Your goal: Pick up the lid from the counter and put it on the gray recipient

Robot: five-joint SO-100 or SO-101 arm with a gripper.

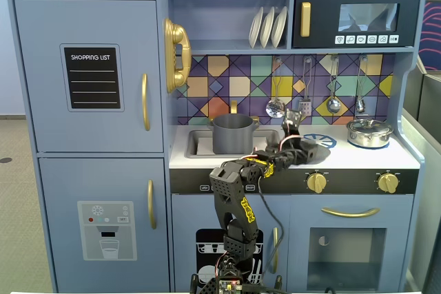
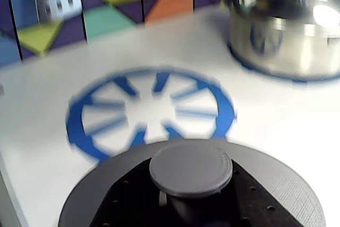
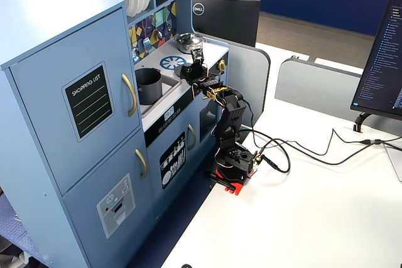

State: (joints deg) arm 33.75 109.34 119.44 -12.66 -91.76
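Note:
In the wrist view the dark-gray lid (image 2: 295, 192) fills the bottom edge, its round knob (image 2: 191, 168) in the middle. My gripper (image 2: 191, 206) is shut on the knob, with black fingers (image 2: 130, 198) on both sides of it. The lid is just in front of the blue burner mark (image 2: 151, 112) on the white counter. In a fixed view my gripper (image 1: 295, 147) is over the counter, right of the gray pot (image 1: 233, 134), which stands open in the sink. In the other fixed view the pot (image 3: 148, 86) is left of my gripper (image 3: 192, 71).
A shiny silver pot with its lid (image 2: 287, 30) stands on the far right burner (image 1: 369, 132). Utensils (image 1: 303, 105) hang on the tiled back wall. The sink rim (image 1: 180, 144) lies between counter and pot. Knobs (image 1: 316, 182) line the front edge.

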